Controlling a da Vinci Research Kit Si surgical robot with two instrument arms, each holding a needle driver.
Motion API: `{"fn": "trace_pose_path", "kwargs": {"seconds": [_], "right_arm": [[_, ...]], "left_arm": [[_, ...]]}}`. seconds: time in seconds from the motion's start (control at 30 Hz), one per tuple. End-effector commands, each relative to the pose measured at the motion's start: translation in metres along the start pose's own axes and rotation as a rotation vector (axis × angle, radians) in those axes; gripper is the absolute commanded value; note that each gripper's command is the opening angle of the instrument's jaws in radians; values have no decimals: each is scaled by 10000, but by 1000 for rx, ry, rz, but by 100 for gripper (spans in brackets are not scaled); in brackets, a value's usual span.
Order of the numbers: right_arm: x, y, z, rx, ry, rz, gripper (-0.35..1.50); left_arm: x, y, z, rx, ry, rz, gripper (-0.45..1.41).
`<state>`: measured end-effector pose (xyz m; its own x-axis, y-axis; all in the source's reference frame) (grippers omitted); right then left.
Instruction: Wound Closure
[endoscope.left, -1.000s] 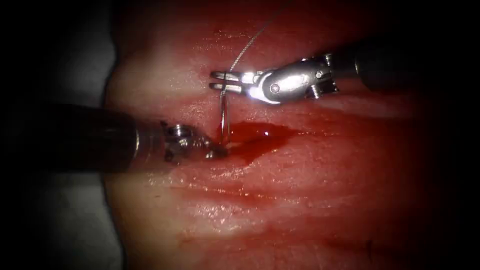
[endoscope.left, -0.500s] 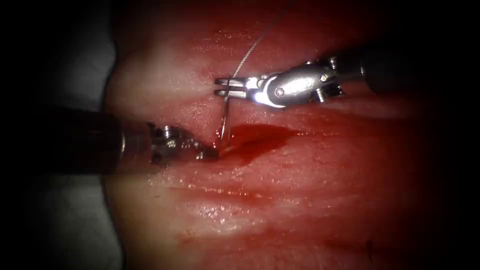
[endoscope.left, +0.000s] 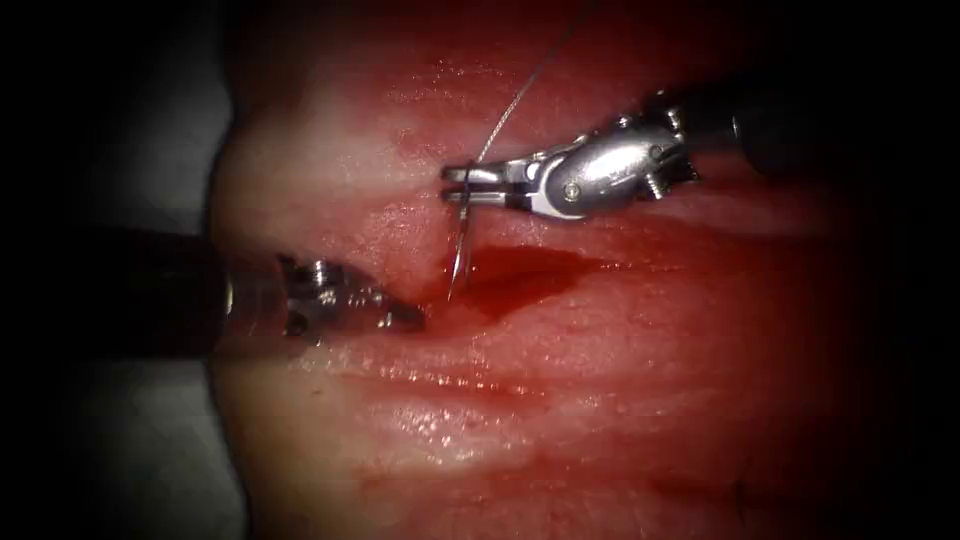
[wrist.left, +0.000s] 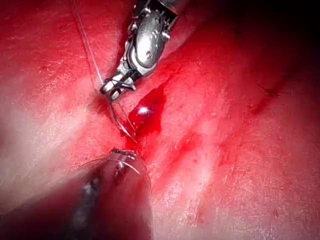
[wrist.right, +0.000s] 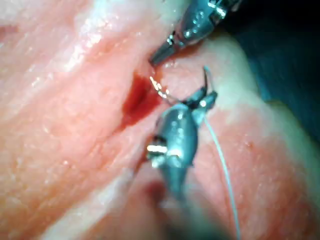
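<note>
Right gripper (endoscope.left: 462, 185) is coming in from the right in the endoscope view, its jaws closed on the needle (endoscope.left: 460, 245) near the upper, thread end of the curve. Largest in the scene, the tissue (endoscope.left: 600, 400) is lying pale pink and wet across the view, streaked red, with the cut (endoscope.left: 480, 285) running through a pool of red fluid (endoscope.left: 520, 275) near its middle. Left gripper (endoscope.left: 405, 315) is lying low on the tissue just left of the cut; its jaws are looking closed with nothing seen between them, and the tip is resting near the edge of the fluid.

The needle is showing as a thin, bright, curved sliver of steel. Its long axis is running almost straight up and down in the endoscope view, hanging from the right gripper with the point aimed down at the left rim of the pool. The point is sitting at the surface there; whether it is touching or just clear of the tissue cannot be told. In the left wrist view the needle (wrist.left: 120, 117) is curving down from the right gripper (wrist.left: 111, 90) toward the fluid.

Thread (endoscope.left: 520, 95), fine and pale, is rising from the gripped end up and to the right, slightly slack.
</note>
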<state>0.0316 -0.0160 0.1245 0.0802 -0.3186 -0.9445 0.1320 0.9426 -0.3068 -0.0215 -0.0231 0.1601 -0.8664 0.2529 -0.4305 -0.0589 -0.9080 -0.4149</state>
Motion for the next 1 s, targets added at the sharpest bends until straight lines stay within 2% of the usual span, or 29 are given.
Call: {"fn": "trace_pose_path", "kwargs": {"seconds": [0.03,0.23,0.33,0.6,0.77,1.0], "right_arm": [[-1,-9,10,24,3,-20,-35],[0,-2,9,8,-53,-131,-35],[-1,-3,9,31,-107,-174,-35],[-4,-4,9,56,-178,-240,-35],[-3,-9,13,58,-181,-249,-35],[-2,-26,31,128,-167,-281,-35]], "left_arm": [[-1,7,11,-5,0,-1,20],[-1,8,11,-5,0,-1,20],[-2,9,12,-4,0,-1,19],[-2,12,13,-3,2,0,15],[-1,15,12,-3,8,0,15],[12,16,2,7,38,-11,9]]}}
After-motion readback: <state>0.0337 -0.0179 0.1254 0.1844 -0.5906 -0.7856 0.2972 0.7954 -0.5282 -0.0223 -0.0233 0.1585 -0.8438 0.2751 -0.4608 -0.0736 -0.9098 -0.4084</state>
